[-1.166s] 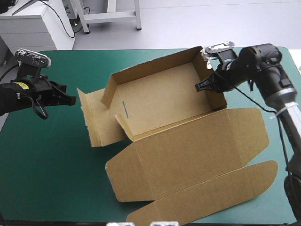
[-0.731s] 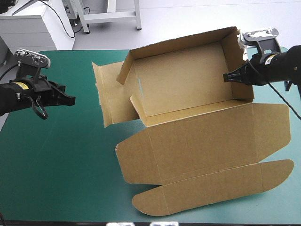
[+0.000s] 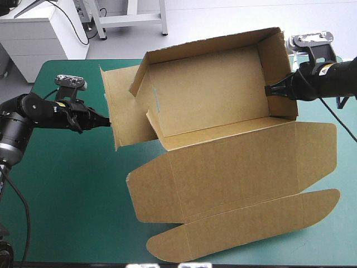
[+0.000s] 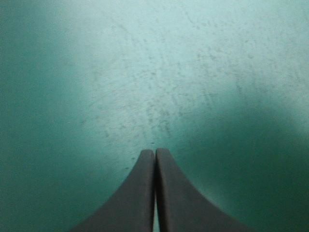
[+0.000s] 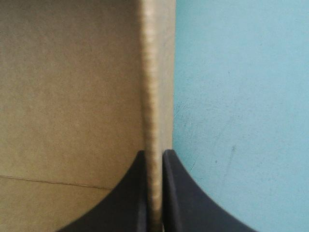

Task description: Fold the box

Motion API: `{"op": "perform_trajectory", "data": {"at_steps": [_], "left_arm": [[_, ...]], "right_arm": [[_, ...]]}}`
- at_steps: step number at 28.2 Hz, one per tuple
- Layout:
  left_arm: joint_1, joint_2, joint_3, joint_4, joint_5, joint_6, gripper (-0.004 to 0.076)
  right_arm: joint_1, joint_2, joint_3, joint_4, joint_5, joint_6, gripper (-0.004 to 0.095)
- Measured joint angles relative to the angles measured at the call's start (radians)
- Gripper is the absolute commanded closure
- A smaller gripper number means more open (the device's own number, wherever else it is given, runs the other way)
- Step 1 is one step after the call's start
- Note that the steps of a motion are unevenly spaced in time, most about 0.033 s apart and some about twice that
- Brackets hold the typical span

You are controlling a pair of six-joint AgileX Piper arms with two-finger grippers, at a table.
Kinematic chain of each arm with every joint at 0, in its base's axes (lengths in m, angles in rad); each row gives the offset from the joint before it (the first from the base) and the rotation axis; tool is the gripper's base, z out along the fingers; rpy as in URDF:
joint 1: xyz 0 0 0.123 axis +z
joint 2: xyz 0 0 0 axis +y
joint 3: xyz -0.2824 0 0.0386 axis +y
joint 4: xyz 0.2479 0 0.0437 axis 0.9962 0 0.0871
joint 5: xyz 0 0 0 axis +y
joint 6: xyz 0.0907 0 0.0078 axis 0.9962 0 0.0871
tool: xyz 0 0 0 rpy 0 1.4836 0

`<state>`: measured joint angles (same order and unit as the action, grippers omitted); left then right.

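The brown box (image 3: 217, 106) is held up as an open tray with raised walls over the middle of the teal-green table, its lid (image 3: 240, 184) lying flat toward the front. My right gripper (image 3: 270, 90) is shut on the box's right end wall (image 5: 155, 96), which runs up between its fingers. A loose side flap (image 3: 124, 111) hangs off the box's left end. My left gripper (image 3: 106, 121) is shut with nothing in it, its tip just left of that flap; its own view shows only the bare cover ahead of the gripper (image 4: 155, 153).
The lid's rounded tuck flap (image 3: 245, 226) reaches near the table's front edge. A white cabinet (image 3: 42, 33) stands beyond the far left corner. Bare teal-green cover (image 3: 61, 190) lies at the front left.
My left gripper has moved right, up to the box's left flap. The box, carried up and rightward earlier by the right gripper, has shifted slightly left.
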<state>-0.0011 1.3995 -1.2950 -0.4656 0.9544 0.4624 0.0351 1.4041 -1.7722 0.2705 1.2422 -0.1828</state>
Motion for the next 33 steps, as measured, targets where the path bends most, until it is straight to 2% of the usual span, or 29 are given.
{"op": "perform_trajectory", "data": {"at_steps": [8,15,29,33], "left_arm": [[0.000,0.032,0.084,-0.384,-0.038,0.210,0.0733],[0.000,0.032,0.087,-0.681,0.057,0.367,0.0733],[0.001,0.032,0.084,-1.006,0.229,0.430,0.0733],[0.001,0.032,0.083,-1.086,0.242,0.466,0.0723]], "right_arm": [[0.000,0.000,-0.001,-0.013,0.000,-0.004,0.0927],[0.000,0.000,-0.001,-0.021,0.000,-0.001,0.0928],[0.000,0.000,-0.001,-0.069,0.000,0.020,0.0926],[0.000,0.000,-0.001,-0.070,0.000,0.027,0.0926]]}}
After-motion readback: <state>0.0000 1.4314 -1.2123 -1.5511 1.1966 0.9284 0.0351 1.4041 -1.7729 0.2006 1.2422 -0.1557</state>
